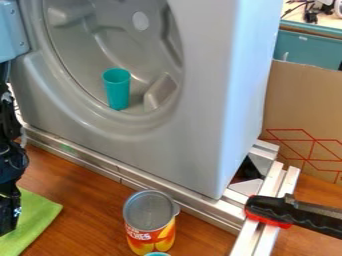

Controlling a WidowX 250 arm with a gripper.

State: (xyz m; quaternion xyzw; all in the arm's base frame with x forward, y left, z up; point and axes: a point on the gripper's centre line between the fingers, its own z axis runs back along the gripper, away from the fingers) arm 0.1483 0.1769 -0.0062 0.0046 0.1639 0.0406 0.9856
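Observation:
The black gripper (9, 207) hangs at the left edge, partly cut off by the frame, over or beside a green cloth (39, 216) on the wooden table. Inside the round opening of a grey toy washer (200, 125), a teal cup (117, 90) stands upright on the drum's lower part. A can (151, 225) with a red and yellow label and a grey top stands in front of the washer, to the right of the cloth. At the bottom edge, just below the can, the rim of another teal object (157, 254) shows.
Metal rails (127, 172) run along the washer's base and out to the front right. A black and red clamp (294, 212) grips the rails at the right. Behind them stands a cardboard sheet (307, 110) with red lines. The washer's open door (12, 31) is at the upper left.

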